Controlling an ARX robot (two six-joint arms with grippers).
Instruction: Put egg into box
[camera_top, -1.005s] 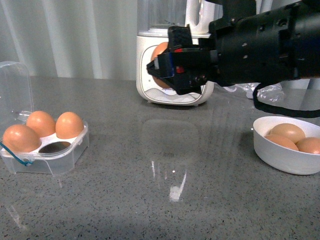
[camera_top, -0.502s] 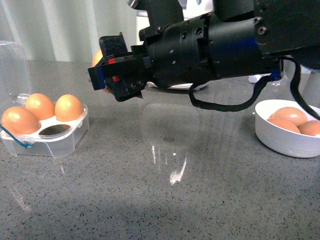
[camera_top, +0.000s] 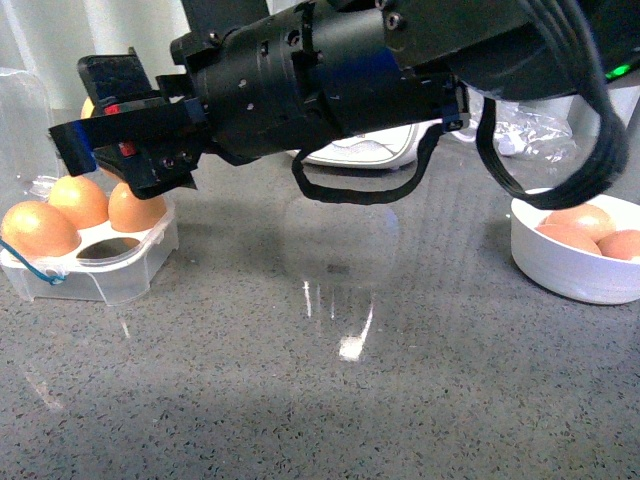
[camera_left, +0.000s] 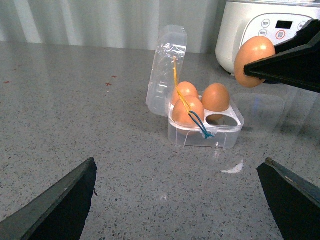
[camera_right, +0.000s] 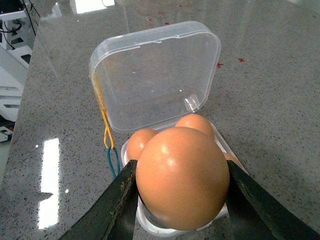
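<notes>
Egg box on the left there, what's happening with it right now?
The right gripper is shut on a brown egg and holds it in the air close to the open box, not yet in it. The box has three eggs and one empty cell. The left gripper hangs open, holding nothing.

Our right arm (camera_top: 330, 80) reaches across our front from right to left, roughly level, with the right gripper (camera_top: 100, 130) at its far left end. Its fingers (camera_right: 117, 205) press on opposite sides of the egg (camera_right: 182, 177), held in the air. Our left gripper (camera_left: 180, 200) is spread wide, nothing between its tips.
</notes>
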